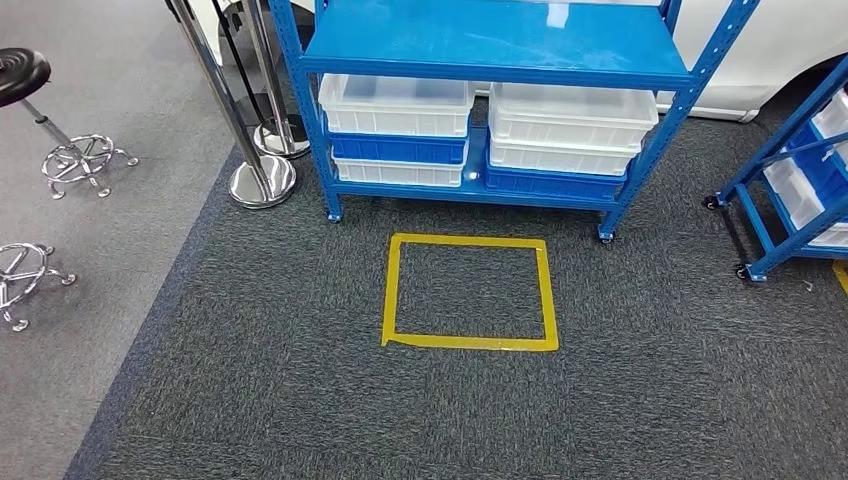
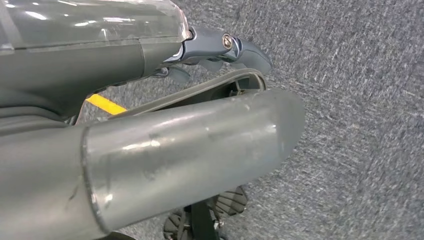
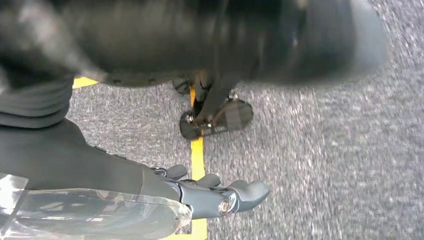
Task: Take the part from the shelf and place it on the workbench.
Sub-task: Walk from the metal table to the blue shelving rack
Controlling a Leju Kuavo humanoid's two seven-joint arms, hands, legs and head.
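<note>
Dark grey carpet (image 1: 250, 400) spreads ahead, with a yellow tape square (image 1: 468, 292) marked on it before the blue shelf (image 1: 495, 45). White and blue bins (image 1: 395, 105) sit stacked on its lower level; which one holds the part cannot be told. Both arms hang down over the carpet, far from the shelf. The left hand (image 2: 220, 50) holds nothing, fingers loosely extended. The right hand (image 3: 220, 192) likewise holds nothing, fingers apart.

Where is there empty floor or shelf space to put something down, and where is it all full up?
The carpet inside the yellow tape square is bare, and so is the carpet around it, up to the blue shelf. The shelf's top board is bare where it shows. The bottom level is crowded: stacked white and blue bins fill it. Stools and metal posts crowd the left.
</note>
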